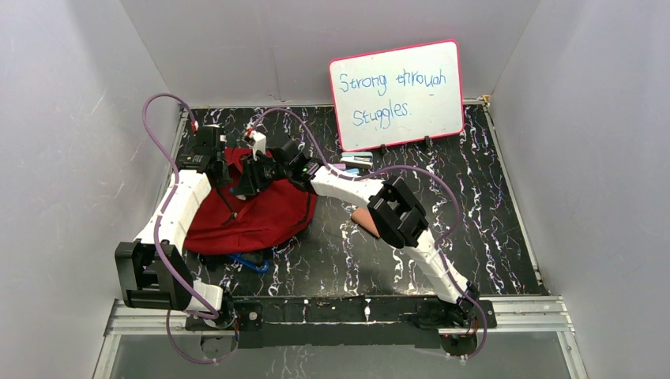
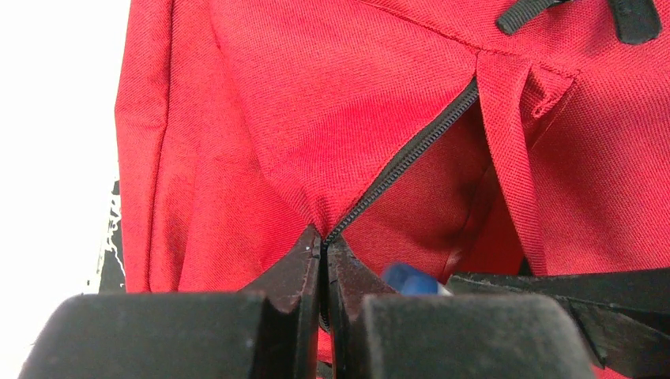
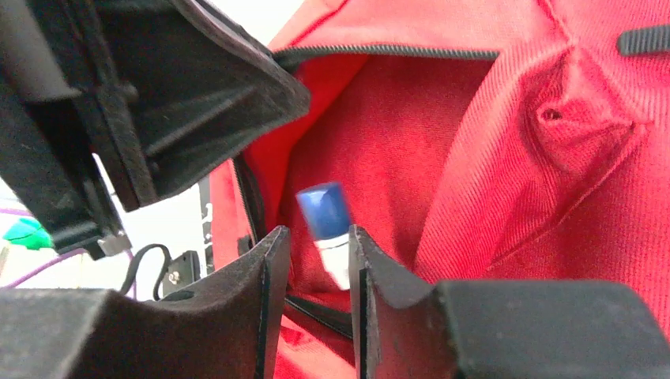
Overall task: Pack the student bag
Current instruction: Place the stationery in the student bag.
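Note:
The student bag [image 1: 261, 217], red with black zippers, lies on the left of the table. My left gripper [image 2: 324, 241] is shut on the bag's [image 2: 316, 95] zipper edge and holds the opening apart. It sits at the bag's far edge [image 1: 225, 170]. My right gripper [image 3: 316, 237] reaches into the bag's mouth [image 3: 490, 158] from the right [image 1: 257, 170]. Its jaws stand apart. A white marker with a blue cap [image 3: 325, 217] stands between them, leaning on the right finger with a gap on its left side. The marker's blue cap [image 2: 407, 279] also shows in the left wrist view.
A pink-framed whiteboard [image 1: 397, 95] leans on the back wall. A tan wallet [image 1: 365, 219] lies partly under the right arm, and small items [image 1: 357, 162] sit by the whiteboard's foot. A blue loop [image 1: 251, 262] lies at the bag's near edge. Grey walls close in both sides.

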Robot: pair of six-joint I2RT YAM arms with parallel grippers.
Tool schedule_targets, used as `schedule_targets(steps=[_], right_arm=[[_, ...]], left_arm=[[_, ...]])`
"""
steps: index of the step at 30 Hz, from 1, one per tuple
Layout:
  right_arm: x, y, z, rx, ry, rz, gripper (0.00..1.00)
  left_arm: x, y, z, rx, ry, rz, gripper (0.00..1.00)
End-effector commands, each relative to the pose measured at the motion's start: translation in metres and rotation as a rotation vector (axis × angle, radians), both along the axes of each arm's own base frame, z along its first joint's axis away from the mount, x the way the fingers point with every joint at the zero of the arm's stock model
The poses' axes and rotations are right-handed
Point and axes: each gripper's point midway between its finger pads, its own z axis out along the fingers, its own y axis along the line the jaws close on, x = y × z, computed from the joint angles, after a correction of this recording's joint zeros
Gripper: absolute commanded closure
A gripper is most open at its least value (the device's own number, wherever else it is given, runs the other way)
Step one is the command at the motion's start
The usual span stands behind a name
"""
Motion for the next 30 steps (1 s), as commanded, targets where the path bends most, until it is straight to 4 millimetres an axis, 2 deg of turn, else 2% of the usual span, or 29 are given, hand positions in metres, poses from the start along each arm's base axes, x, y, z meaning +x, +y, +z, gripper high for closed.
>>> schedule_targets(steps=[1, 7, 10, 16, 21, 26, 30], right_arm=[[0.009, 0.0, 0.033, 0.062, -0.098, -0.02, 0.57], [0.011, -0.017, 0.051, 0.034, -0.168, -0.058, 0.53], [0.012, -0.032, 0.062, -0.017, -0.201, -0.085, 0.51], [0.03, -0.103, 0.059, -0.22, -0.167, -0.176, 0.46], [0.06, -0.176, 0.044, -0.406, -0.082, -0.345, 0.43], [0.088, -0.241, 0.038, -0.575, -0.101, -0.513, 0.25], [0.11, -0.288, 0.021, -0.664, -0.144, -0.559, 0.13]], left_arm=[[-0.001, 0.005, 0.023, 0.006, -0.055, 0.014, 1.0], [-0.001, 0.003, 0.022, -0.001, -0.052, 0.012, 1.0], [-0.003, 0.003, 0.021, -0.004, -0.052, 0.013, 1.0], [-0.002, 0.001, 0.018, -0.015, -0.045, 0.009, 1.0], [0.0, -0.001, 0.016, -0.025, -0.04, 0.007, 1.0], [0.001, -0.001, 0.015, -0.025, -0.036, 0.003, 1.0], [-0.001, 0.0, 0.014, -0.02, -0.035, 0.006, 1.0]])
